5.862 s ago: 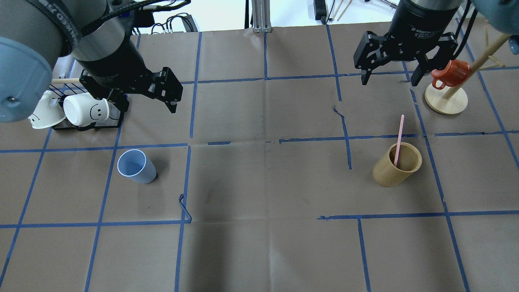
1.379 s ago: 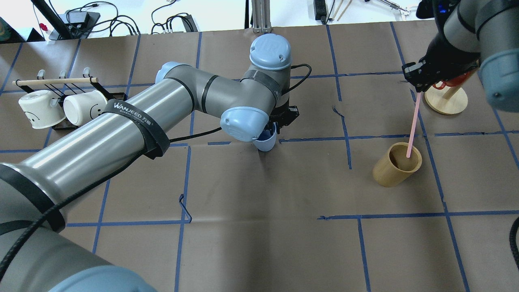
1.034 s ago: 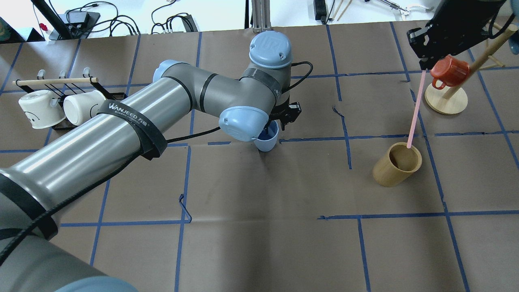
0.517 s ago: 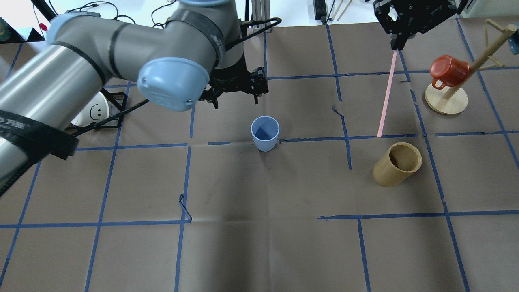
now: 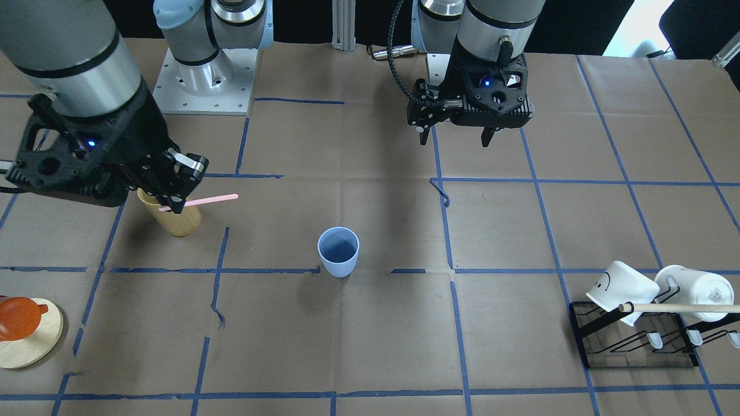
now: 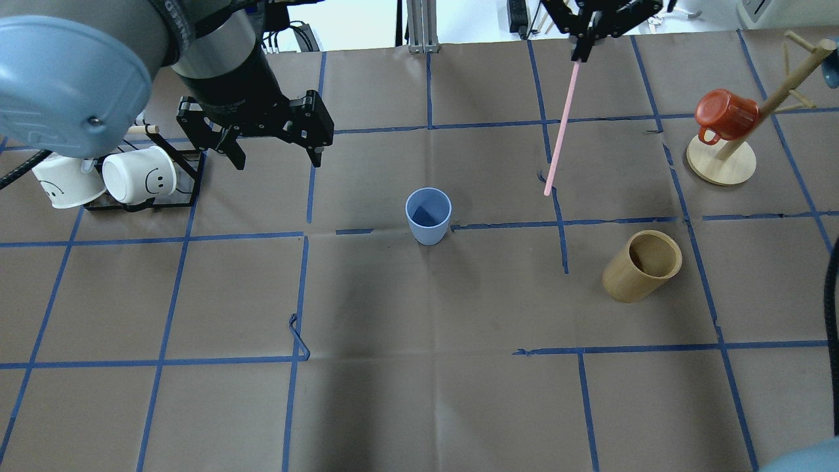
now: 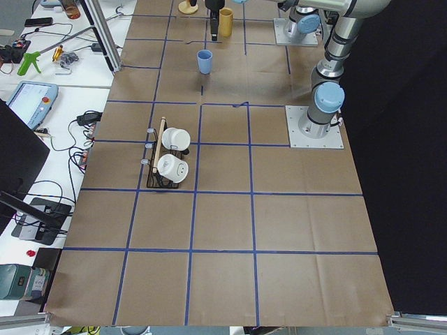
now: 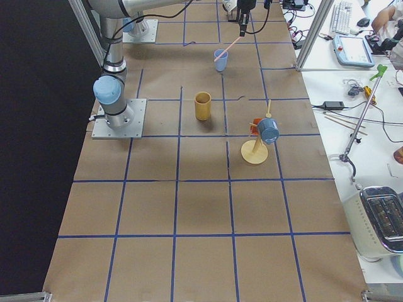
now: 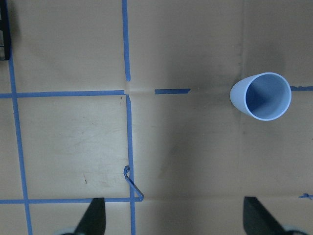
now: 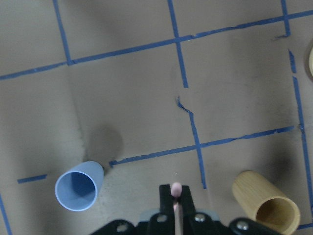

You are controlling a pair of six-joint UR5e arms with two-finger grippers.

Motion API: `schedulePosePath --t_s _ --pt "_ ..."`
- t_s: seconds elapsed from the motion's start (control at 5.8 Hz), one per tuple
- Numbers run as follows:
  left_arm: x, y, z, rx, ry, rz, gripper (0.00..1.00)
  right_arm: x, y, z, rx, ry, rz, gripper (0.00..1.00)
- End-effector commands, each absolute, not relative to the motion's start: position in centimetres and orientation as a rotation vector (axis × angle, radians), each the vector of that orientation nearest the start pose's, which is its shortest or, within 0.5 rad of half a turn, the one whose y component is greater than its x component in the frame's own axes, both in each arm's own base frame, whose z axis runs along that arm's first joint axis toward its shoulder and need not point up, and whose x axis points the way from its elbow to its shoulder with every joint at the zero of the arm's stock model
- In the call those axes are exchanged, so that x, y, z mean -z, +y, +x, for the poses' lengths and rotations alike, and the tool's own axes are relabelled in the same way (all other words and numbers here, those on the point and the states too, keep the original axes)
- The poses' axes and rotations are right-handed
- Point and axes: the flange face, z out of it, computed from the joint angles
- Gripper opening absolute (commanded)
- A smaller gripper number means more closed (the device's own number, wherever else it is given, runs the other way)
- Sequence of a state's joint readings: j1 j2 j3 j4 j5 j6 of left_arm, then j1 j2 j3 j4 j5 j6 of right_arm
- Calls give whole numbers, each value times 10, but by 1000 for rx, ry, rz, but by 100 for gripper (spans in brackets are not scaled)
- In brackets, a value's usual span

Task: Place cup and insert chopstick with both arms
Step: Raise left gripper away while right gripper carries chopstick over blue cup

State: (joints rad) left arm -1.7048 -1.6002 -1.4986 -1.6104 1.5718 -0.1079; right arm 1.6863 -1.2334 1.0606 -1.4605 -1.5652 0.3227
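Observation:
The light blue cup [image 6: 429, 215] stands upright and empty at the table's centre, also in the front view [image 5: 338, 252] and both wrist views [image 9: 261, 96] [image 10: 78, 186]. My left gripper [image 6: 278, 157] is open and empty, raised, to the cup's left and farther back. My right gripper [image 6: 578, 56] is shut on the top of one pale pink chopstick [image 6: 562, 128]. The chopstick hangs slanted in the air, its lower tip to the right of the cup. The tan wooden cylinder [image 6: 639, 265] stands empty at the right.
A black rack with two white mugs [image 6: 131, 177] and a wooden rod sits at the far left. A wooden mug tree [image 6: 721, 160] with a red mug [image 6: 721, 115] stands at the far right. Blue tape lines cross the brown paper.
My left gripper let go of the cup at the centre, opened and drew back to the left. My right gripper lifted the chopstick out of the wooden cylinder and carried it leftward.

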Motion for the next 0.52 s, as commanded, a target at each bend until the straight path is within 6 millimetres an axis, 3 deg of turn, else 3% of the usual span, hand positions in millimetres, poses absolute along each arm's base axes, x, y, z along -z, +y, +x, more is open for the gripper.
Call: schedulePosePath --t_s 0.0,0.17,0.34 --pt "-513 -484 -190 30 3151 73 99 -516 -639 302 156 3067 428 8" --pt "-516 -482 -187 41 3140 70 99 -505 -634 334 168 3057 432 8" --pt "-518 -485 -173 43 3143 34 99 -486 -645 343 182 3057 411 8"
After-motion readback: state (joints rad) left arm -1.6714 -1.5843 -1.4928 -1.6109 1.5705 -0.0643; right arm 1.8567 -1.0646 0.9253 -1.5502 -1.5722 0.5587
